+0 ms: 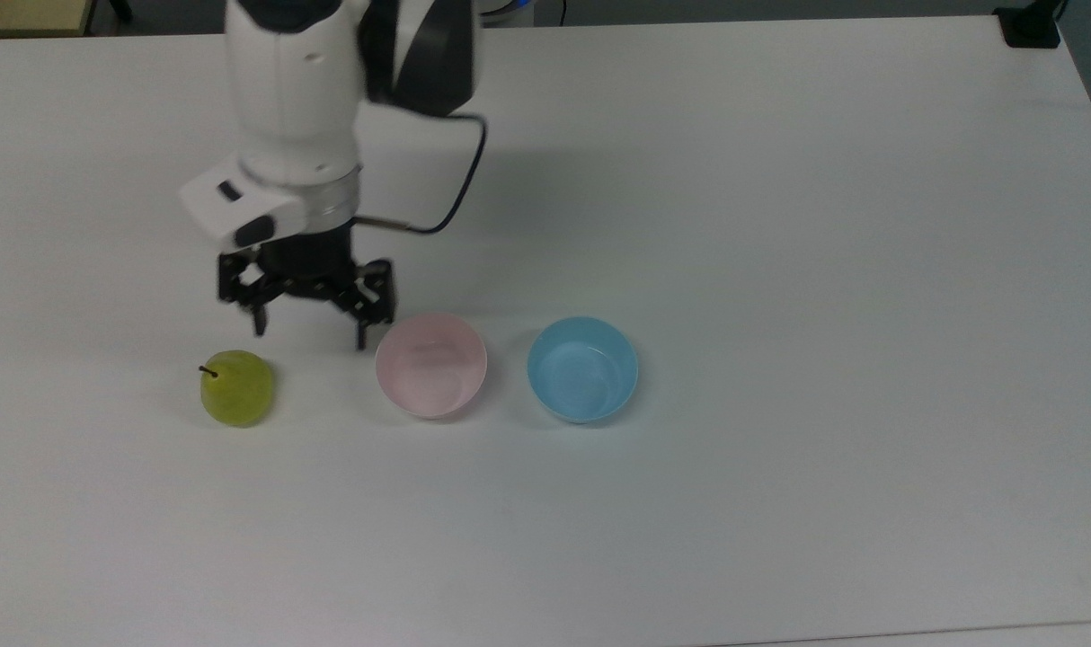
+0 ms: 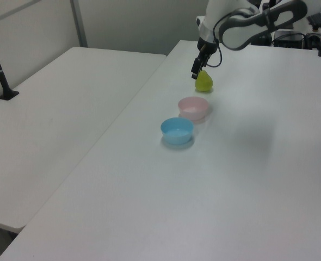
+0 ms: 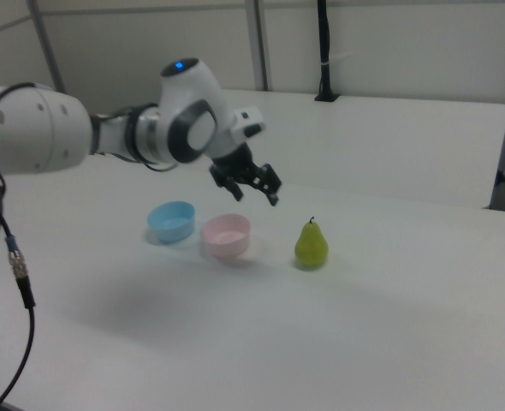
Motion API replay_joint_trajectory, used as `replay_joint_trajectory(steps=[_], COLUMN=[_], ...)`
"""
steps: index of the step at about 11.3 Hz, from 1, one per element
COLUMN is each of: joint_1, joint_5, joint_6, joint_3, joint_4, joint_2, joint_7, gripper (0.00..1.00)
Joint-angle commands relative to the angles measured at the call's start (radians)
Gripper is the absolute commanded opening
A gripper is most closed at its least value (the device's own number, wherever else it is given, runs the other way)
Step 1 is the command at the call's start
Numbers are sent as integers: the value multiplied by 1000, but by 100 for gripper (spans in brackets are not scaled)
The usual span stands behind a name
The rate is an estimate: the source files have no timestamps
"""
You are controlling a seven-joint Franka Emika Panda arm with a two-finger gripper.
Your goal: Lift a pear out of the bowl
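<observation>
The gripper [image 1: 308, 329] hung in the air above the white table [image 1: 779, 225] with its two black fingers spread wide and nothing between them. In the top view it sat between the pear [image 1: 236, 388] and the pink bowl [image 1: 430, 364], a little toward twelve o'clock of both, with one fingertip near the bowl's rim at about ten o'clock and the other well short of the fruit. The pear stood upright on the table, outside the bowl, its short dark stem pointing up; in the top view it lay at nine o'clock of the pink bowl, well apart from it. The right view showed the pear [image 3: 311, 244] standing free on its base at three o'clock of the pink bowl [image 3: 227, 235], with the gripper [image 3: 254, 188] raised clear of the surface at about eleven o'clock of the fruit and touching nothing. The pink bowl held nothing, its smooth inside bare. The light blue bowl [image 1: 582, 368] sat just beside the pink one at three o'clock in the top view, not touching it, and was likewise bare inside. In the left view the three things ran in a row up the table: the blue bowl [image 2: 177, 130] nearest, the pink bowl [image 2: 193, 107] next, the pear [image 2: 204, 81] farthest, with the gripper [image 2: 197, 69] just at eleven o'clock of the pear. The arm's white wrist [image 1: 294, 99] rose toward twelve o'clock in the top view, a black cable [image 1: 456, 193] looping off at its three o'clock side.
</observation>
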Motion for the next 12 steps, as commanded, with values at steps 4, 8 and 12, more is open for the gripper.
replay_joint_trajectory(steps=[4,8,12], joint_1=[152,152,152], joint_5=[94,139,137], joint_6=[-497,-654,-669], joint_3=[-4,-13,-12], joint_4=[-37,-37,-39], joint_2=[-271,-380,-384], joint_7=[47,115,124], gripper=[100,100,100])
